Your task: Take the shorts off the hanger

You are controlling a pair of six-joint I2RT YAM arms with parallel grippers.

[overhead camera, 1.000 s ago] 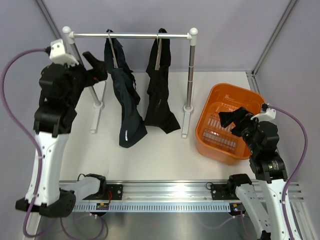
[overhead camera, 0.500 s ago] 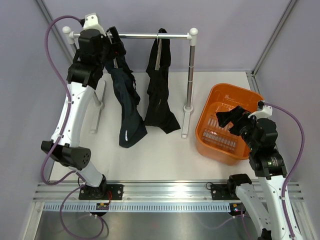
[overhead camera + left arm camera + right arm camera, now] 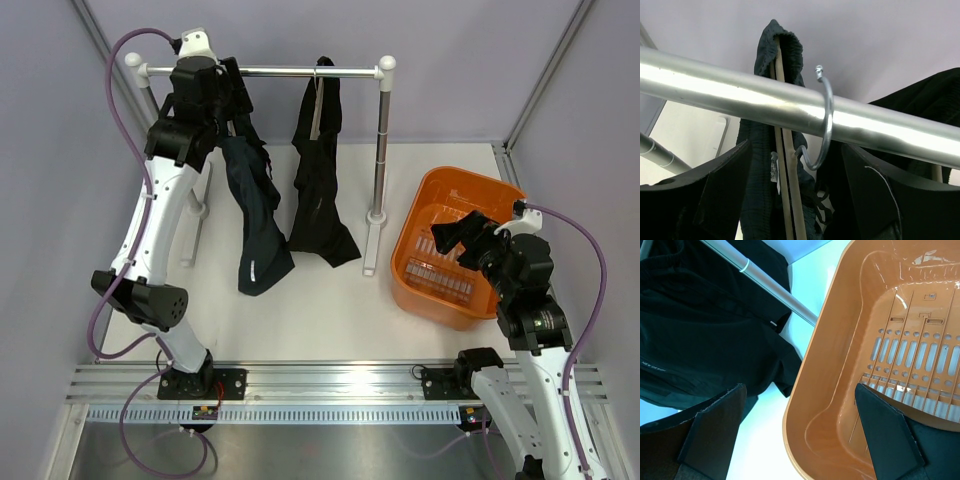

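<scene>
Both shorts (image 3: 258, 215) are hanging on the rail (image 3: 280, 71), unremoved; left hand (image 3: 796, 150) is straddling one hanger (image 3: 789, 165), open, gripping nothing; right hand (image 3: 799, 390) is idling open.

Left-hand shorts (image 3: 258, 215): dark navy, small white mark near hem. Right-hand shorts (image 3: 318, 190): black. Basket (image 3: 412, 240), frame right: orange. Rail (image 3: 280, 71): silver.

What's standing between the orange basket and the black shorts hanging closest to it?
The rack's silver post stands between the orange basket and the nearer shorts. The top view shows it best.
</scene>
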